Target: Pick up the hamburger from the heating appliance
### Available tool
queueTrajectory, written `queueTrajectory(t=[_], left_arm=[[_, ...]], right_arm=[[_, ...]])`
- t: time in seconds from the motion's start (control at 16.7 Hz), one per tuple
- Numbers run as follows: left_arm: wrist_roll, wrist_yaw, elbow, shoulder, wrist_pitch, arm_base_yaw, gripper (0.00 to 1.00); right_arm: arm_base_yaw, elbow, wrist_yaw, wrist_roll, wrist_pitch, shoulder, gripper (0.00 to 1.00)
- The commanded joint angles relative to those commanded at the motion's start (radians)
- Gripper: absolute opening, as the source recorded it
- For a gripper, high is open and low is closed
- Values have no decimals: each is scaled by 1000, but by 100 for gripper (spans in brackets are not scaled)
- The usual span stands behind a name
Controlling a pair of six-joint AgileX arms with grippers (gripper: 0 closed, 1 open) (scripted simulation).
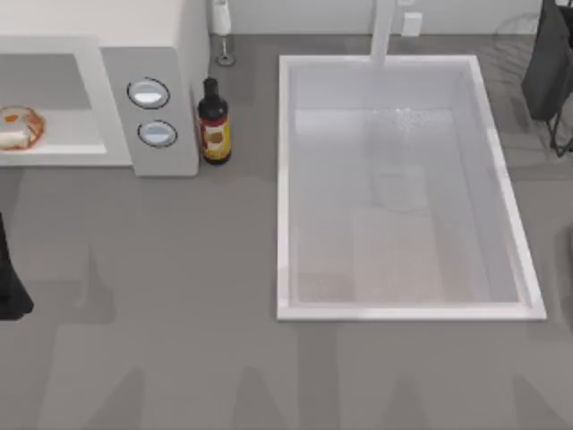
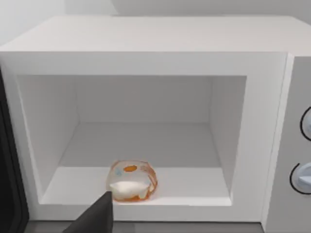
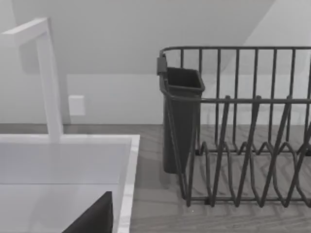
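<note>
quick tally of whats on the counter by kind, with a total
microwave: 1
hamburger: 1
bottle: 1
sink: 1
faucet: 1
dish rack: 1
total: 6

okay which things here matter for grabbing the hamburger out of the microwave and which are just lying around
Part of the job:
hamburger, at the front of the open microwave
left gripper, still well back from it

Just lying about:
dark bottle beside the microwave
sink
faucet
dish rack
</note>
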Motion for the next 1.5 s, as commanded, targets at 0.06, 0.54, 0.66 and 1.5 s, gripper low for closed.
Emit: queueTrajectory(t=[0.06, 0.54, 0.66, 1.5], left_arm=[[2, 5, 24, 65, 31, 4, 100], [24, 62, 294, 780, 373, 52, 100], [31, 79, 373, 988, 472, 65, 100], [68, 173, 820, 2174, 1039, 144, 100]], right_arm=[[0, 0, 0, 0, 0, 0, 100], [0, 0, 0, 0, 0, 0, 100], [0, 0, 0, 0, 0, 0, 100], [0, 0, 0, 0, 0, 0, 100]])
